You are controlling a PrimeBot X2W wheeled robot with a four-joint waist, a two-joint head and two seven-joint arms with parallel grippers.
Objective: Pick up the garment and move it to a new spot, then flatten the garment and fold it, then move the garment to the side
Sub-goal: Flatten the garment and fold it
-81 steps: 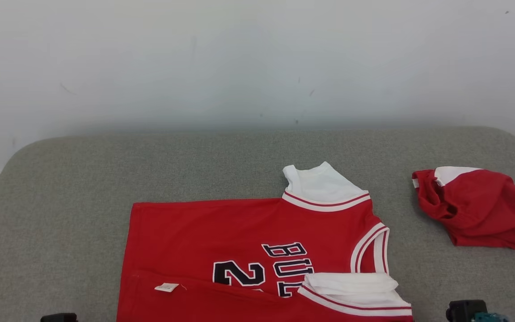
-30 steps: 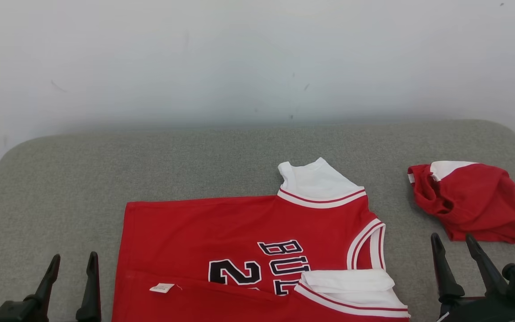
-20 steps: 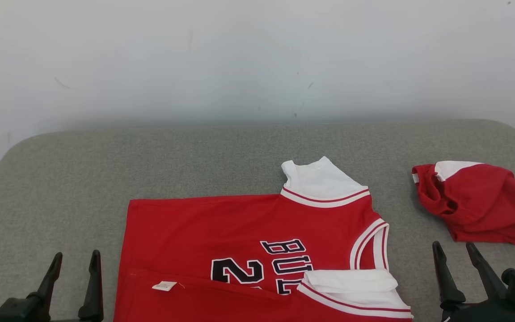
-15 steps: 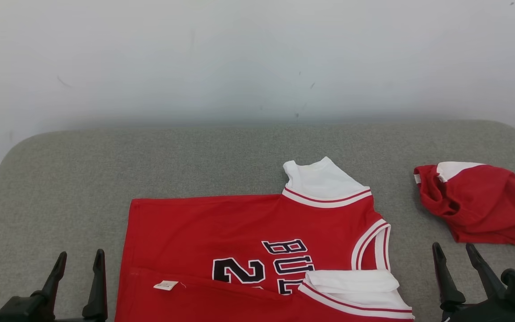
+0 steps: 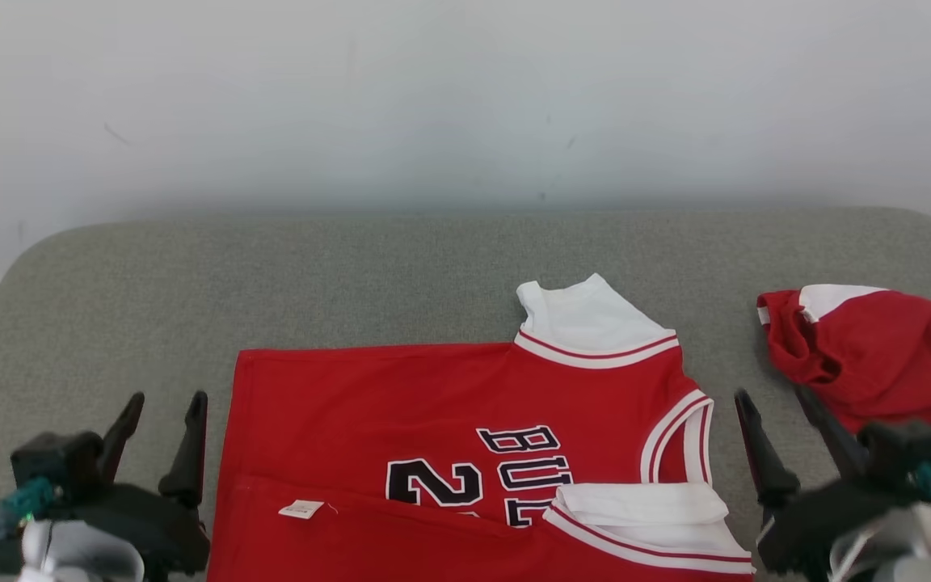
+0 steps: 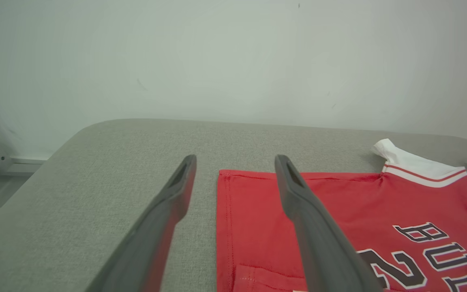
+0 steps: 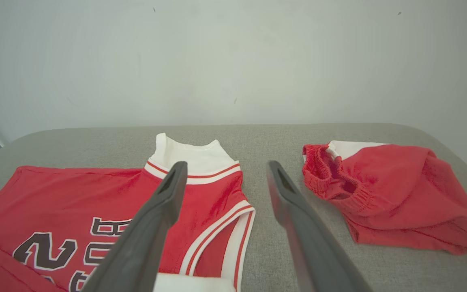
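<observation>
Head view: red jersey (image 5: pixel 433 396) lies flat on the grey tabletop (image 5: pixel 271 275), at the near middle, its near part cut off by the frame edge. Its long axis runs left–right: hem toward the robot's left, white shoulder straps and collar toward its right. The near long edge is turned over onto the front, with a small white label (image 5: pixel 301 509) showing on the flap. Left hand (image 5: pixel 166 402) sits just beside the hem and is spread and empty. Right hand (image 5: pixel 771 396) sits just beside the armhole end, also spread and empty. A crumpled pair of red shorts (image 5: pixel 878 364) lies further right, apart from the jersey.

Left wrist view: the left hand's fingers point toward the wall (image 6: pixel 233 61), and the jersey's far hem corner shows between them. The hem edge runs along the fingers, just inside the left one. Nothing is between the jaws.

Right wrist view: the fingers straddle the shoulder end — the left finger over the jersey's chest, the right finger over bare tabletop between jersey and shorts. The jaws stand wide and hold nothing.

Judgement: the fold is partly done and the jersey is the piece being worked. Each hand is nearest its own end, left on the hem and right on the shoulders, so a two-hand pinch along the long axis looks natural. The shorts are close enough to the right hand to snag.
</observation>
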